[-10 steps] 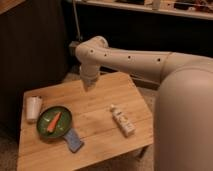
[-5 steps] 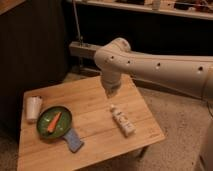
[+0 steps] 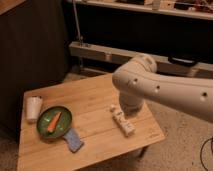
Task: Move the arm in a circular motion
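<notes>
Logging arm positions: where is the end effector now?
Camera view: the end effector hangs under the arm's elbow, right of centre, over the table beside the white bottle.

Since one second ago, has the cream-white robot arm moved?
Yes: the arm swung along the wooden table, from its far edge to the white bottle, where its shut gripper hangs.

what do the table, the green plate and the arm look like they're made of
Table: wood, pale planks with visible grain, matte. Green plate: likely plastic or glazed ceramic, smooth even colour; cannot tell which. Arm: smooth cream-white shell, probably moulded plastic, with small dark holes. Its gripper hangs shut over the table's right side, material unclear.
</notes>
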### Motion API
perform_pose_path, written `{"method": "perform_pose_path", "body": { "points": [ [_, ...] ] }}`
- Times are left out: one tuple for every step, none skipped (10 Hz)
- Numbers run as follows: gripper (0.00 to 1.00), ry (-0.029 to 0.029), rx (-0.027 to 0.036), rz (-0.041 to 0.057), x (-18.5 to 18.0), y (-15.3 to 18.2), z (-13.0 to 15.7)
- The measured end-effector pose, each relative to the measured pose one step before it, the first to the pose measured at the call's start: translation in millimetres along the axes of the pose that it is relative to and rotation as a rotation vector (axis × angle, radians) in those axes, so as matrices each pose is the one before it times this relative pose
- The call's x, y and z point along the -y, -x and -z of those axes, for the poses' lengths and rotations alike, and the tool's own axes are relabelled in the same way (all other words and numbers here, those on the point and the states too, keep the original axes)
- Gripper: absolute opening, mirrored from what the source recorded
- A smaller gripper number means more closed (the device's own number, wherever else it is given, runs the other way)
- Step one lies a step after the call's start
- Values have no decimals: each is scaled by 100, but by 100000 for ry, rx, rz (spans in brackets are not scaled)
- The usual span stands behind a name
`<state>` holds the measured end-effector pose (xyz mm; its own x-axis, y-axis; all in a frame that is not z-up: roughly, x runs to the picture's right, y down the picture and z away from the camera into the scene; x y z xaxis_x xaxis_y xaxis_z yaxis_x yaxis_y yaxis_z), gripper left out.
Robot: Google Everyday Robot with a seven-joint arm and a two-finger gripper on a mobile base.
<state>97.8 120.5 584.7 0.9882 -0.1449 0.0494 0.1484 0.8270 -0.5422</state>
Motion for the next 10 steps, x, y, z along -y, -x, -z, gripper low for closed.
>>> {"method": "perform_pose_path", "body": {
  "points": [
    [0,-306,1735,965,-1830,309,276],
    [0,-122,2125,2350,-801,416,22],
    [0,-114,2175,2378,-266,548,-86],
    [0,255,3798,3886,-81,1302,-413],
    [0,161,3151,3366,317,1400,-439],
    [0,125,2468,3048,541,1339,-439],
    [0,-97,3228,4161,1146,2093,-511],
    [0,34,3805,5119,1648,2617,-656],
    [0,13,2970,4284,1448,2000,-572],
    [0,81,2558,3521,1275,1543,-524]
  ]
}}
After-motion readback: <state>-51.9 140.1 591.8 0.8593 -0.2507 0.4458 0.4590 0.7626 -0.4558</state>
